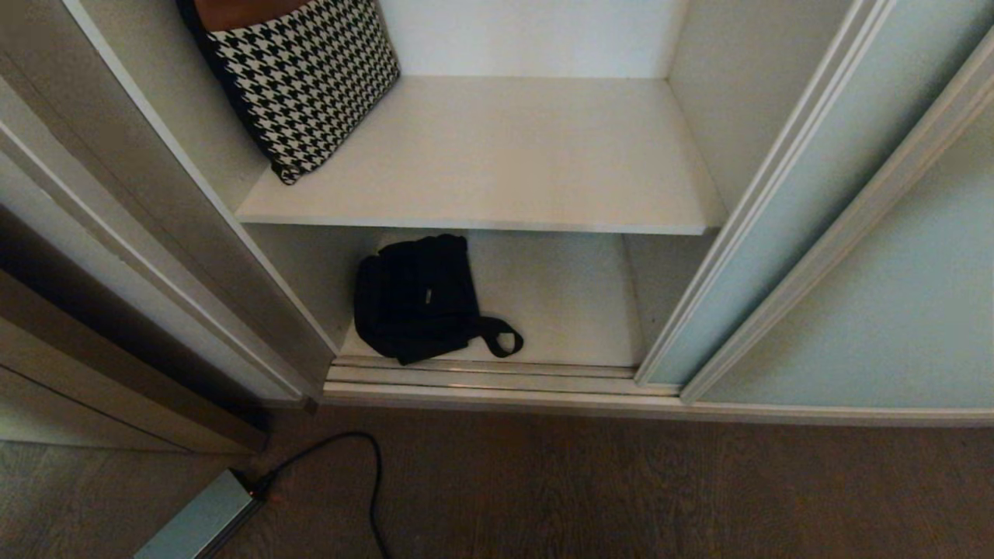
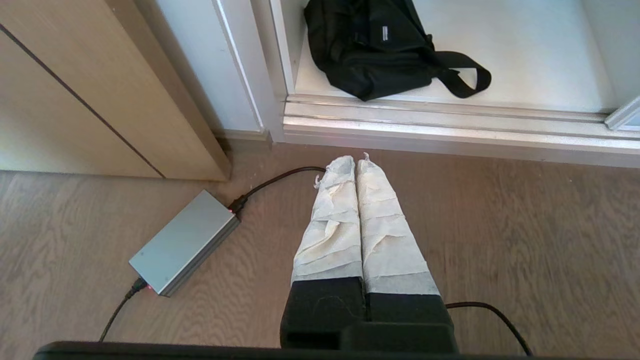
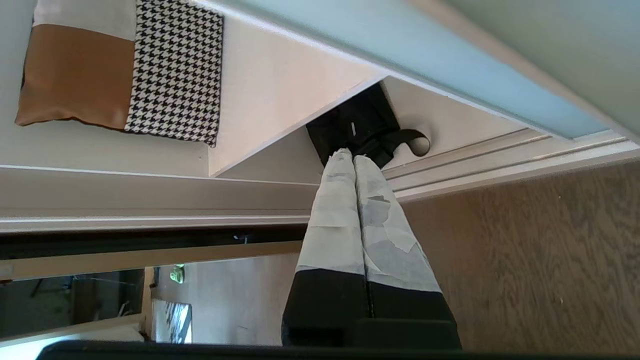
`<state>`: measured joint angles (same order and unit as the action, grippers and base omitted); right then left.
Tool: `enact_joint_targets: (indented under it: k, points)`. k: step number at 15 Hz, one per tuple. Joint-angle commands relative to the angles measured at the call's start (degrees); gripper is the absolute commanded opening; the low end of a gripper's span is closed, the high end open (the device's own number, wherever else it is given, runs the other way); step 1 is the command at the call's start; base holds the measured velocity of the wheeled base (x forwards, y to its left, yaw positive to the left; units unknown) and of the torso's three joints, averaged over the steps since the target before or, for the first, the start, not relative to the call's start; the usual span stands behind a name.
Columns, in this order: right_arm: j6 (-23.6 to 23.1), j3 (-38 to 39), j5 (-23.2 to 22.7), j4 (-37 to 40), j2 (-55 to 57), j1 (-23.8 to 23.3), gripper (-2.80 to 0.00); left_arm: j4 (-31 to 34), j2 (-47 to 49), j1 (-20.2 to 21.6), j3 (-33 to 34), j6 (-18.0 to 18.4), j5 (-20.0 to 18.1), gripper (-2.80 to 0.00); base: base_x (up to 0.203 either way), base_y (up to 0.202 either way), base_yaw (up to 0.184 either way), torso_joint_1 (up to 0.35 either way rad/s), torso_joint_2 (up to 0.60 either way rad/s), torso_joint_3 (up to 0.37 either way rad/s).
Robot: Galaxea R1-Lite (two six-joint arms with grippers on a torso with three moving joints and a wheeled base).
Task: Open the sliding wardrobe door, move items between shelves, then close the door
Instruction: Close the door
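Brown wood-grain floor (image 1: 621, 489) runs up to the grooved metal track (image 1: 481, 376) at the wardrobe's foot; on the floor to the left lies a flat grey box (image 2: 182, 243) with a black cable (image 1: 365, 481) plugged into it, and a pale wooden panel (image 2: 100, 100) stands beside the opening. Frosted blue-green sliding door (image 1: 893, 272) sits pushed to the right, leaving the shelves exposed; nothing blocks the way in. On the upper shelf (image 1: 505, 155) a cushion (image 1: 299, 70) in black-and-white houndstooth with a tan band leans against the left wall. On the lower shelf (image 1: 567, 303) lies a soft black bag (image 1: 415, 299), slumped at the left near the front edge, with a small white label and its strap looped out to the right. Left gripper (image 2: 359, 162) hangs over the floor short of the track, tape-wrapped fingers pressed together, holding nothing; right gripper (image 3: 348, 156) points toward the bag, fingers likewise together and empty.
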<state>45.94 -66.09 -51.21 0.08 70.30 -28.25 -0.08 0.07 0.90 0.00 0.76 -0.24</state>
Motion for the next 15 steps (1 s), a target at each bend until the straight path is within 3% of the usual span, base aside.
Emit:
enact_joint_targets:
  k: [1, 8, 15]
  points:
    - [0.27, -0.28, -0.46, -1.69, 3.00, -0.23, -2.80, -0.10, 0.02, -0.02, 0.00, 0.03, -0.02, -2.80, 0.000, 0.000, 0.000, 0.000, 0.00, 0.000]
    - [4.43, -0.10, -1.08, -10.03, 9.14, -0.15, -2.80, -0.02, 0.01, -0.02, 0.00, -0.06, -0.02, -2.80, 0.000, 0.000, 0.000, 0.000, 0.00, 0.000]
    - [4.51, -0.78, -1.03, -14.30, 14.13, 0.15, -2.80, -0.01, 0.01, 0.02, 0.00, -0.01, -0.02, -2.80, 0.000, 0.000, 0.000, 0.000, 0.00, 0.000]
